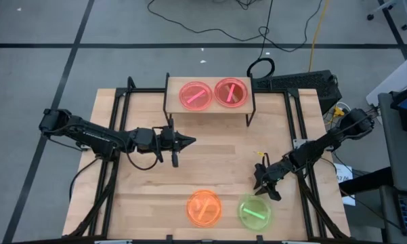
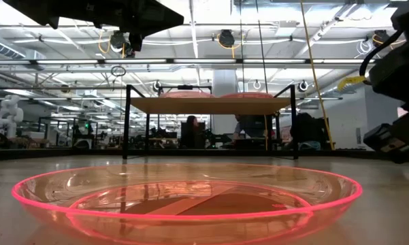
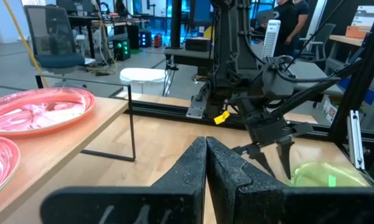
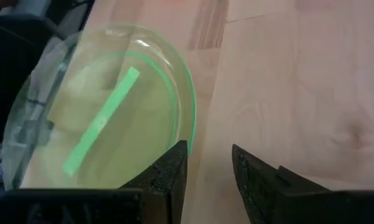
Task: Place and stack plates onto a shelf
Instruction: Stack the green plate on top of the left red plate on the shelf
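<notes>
Tabletop holds translucent green plate (image 1: 254, 211) bearing bright bar.

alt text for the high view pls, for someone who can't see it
Seen from straight above, a wooden table holds a small shelf at its far edge with two pink-red plates side by side on it. The right gripper is open just above a green plate near the front edge, beside an orange plate. The left gripper is shut over mid-table.

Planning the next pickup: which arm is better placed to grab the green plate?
Right. The right gripper hangs open just beside the green plate, while the left gripper, shut, sits mid-table nearer the shelf.
</notes>
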Controlling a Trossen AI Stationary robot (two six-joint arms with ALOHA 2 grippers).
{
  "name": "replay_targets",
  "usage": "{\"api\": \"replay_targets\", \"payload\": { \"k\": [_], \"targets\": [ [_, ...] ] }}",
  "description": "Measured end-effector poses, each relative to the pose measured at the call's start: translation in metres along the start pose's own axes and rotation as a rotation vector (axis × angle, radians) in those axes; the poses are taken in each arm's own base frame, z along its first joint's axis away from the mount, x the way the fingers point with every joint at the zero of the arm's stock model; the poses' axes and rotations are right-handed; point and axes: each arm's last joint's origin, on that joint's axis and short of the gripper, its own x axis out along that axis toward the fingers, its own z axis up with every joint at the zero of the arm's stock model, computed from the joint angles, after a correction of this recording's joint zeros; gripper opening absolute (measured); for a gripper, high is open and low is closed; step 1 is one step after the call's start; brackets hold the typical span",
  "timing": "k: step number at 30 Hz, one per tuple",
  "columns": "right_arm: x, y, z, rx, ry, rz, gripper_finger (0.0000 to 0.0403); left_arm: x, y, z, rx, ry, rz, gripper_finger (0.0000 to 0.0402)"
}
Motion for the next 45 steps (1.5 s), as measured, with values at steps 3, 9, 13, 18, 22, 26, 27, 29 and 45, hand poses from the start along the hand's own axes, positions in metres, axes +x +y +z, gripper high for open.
{"api": "replay_targets", "payload": {
  "k": [3,9,13,18,22,26,27,29,45],
  "targets": [
    [0.0,0.0,0.0,0.009,-0.001,0.0,0.0113,0.0,0.0,0.0,-0.002,0.0,0.0,0.0015],
    [-0.005,0.004,0.004,0.026,-0.035,0.026,0.0113,0.0,0.0,0.0,-0.004,-0.001,0.0,0.0015],
    [-0.007,0.006,0.006,0.03,-0.051,0.042,0.0113,0.0,0.0,0.0,-0.011,-0.001,0.0,0.0015],
    [-0.001,0.012,0.006,0.017,0.001,0.0,0.0113,0.0,0.0,0.0,-0.011,-0.001,0.0,0.0015],
    [0.004,0.016,0.008,-0.01,0.023,-0.024,0.0113,0.0,0.0,0.0,-0.011,0.0,0.0,0.0015],
    [0.006,0.014,0.006,0.012,0.044,-0.04,0.0112,0.0,0.0,0.0,-0.014,-0.001,0.0,0.0015],
    [0.007,0.013,0.006,0.021,0.048,-0.043,0.0111,0.0,0.0,0.0,-0.015,-0.001,0.0,0.0015],
    [0.008,0.013,0.005,0.037,0.052,-0.045,0.0108,0.0,0.0,0.0,-0.015,-0.001,0.0,0.0015],
    [0.009,0.01,0.005,0.007,0.061,-0.052,0.0005,0.0,0.0,0.0,-0.016,0.0,0.0,0.0015]
  ]
}}
